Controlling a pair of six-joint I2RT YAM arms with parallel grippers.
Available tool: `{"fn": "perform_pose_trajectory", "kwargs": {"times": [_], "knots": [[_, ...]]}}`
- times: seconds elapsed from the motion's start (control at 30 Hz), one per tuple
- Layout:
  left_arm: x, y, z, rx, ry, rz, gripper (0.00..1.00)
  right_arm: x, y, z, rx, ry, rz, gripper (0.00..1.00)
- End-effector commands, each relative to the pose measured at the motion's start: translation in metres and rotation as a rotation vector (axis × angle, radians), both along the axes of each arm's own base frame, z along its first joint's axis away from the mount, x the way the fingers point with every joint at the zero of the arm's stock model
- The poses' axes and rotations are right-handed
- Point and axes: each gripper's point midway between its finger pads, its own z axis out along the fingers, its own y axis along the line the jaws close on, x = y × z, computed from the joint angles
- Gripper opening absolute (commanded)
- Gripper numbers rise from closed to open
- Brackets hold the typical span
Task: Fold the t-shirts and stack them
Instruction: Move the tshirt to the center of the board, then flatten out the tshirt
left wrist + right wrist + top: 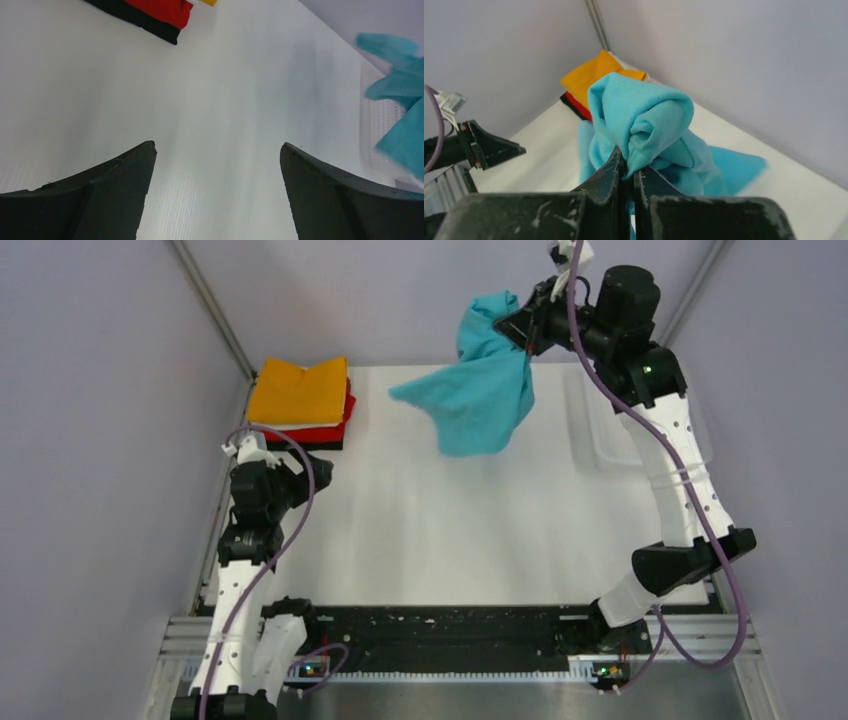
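Teal t-shirt [480, 390] hoisted for spreading.
Right jaws clamp it, left jaws gape; next I lay it flat.

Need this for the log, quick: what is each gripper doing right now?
Left gripper: open, holding nothing.
Right gripper: shut on the turquoise t-shirt, which hangs in the air.

folded stack [299, 397] far left, shirt [478, 395] aloft right
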Motion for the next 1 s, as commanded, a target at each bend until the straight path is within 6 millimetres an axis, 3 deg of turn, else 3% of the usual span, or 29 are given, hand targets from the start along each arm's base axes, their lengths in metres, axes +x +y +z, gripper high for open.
{"fn": "perform_pose_trajectory", "kwargs": {"times": [0.0,0.07,0.17,0.23,0.3,0.33,0.4,0.43,0.47,0.5,0.7,0.83,0.97], "knots": [[-0.006,0.012,0.006,0.014,0.002,0.08,0.99,-0.003,0.009,-0.026,-0.019,0.026,0.039,0.0],[-0.011,0.015,0.002,0.017,0.028,0.096,0.99,0.002,0.002,-0.062,-0.065,0.082,-0.005,0.0],[-0.014,0.014,-0.004,0.004,0.04,0.099,0.99,0.007,-0.016,-0.134,-0.176,0.19,-0.094,0.01],[-0.016,0.014,-0.01,-0.004,0.053,0.108,0.99,0.01,-0.034,-0.19,-0.254,0.289,-0.185,0.19],[-0.017,0.013,-0.016,-0.012,0.071,0.11,0.99,0.016,-0.066,-0.24,-0.368,0.365,-0.35,0.57],[-0.018,0.013,-0.021,-0.02,0.088,0.112,0.99,0.018,-0.087,-0.26,-0.39,0.422,-0.489,0.65],[-0.018,0.009,-0.032,-0.043,0.127,0.105,0.99,0.016,-0.116,-0.28,-0.437,0.471,-0.656,0.77],[-0.018,0.008,-0.037,-0.056,0.145,0.102,0.99,0.011,-0.123,-0.287,-0.435,0.498,-0.702,0.82],[-0.017,0.006,-0.044,-0.067,0.165,0.1,0.99,0.006,-0.125,-0.293,-0.415,0.525,-0.728,0.95],[-0.017,0.005,-0.05,-0.076,0.182,0.105,0.99,-0.002,-0.122,-0.3,-0.395,0.556,-0.716,0.99],[0.004,0.001,-0.079,-0.106,0.279,0.093,0.99,-0.075,-0.095,-0.346,-0.377,0.7,-0.603,0.99],[0.03,0.001,-0.103,-0.101,0.363,0.078,0.99,-0.136,-0.074,-0.373,-0.378,0.809,-0.48,0.99],[0.058,-0.012,-0.122,-0.14,0.46,0.004,0.96,-0.19,-0.052,-0.398,-0.357,0.944,-0.365,0.99]]}}
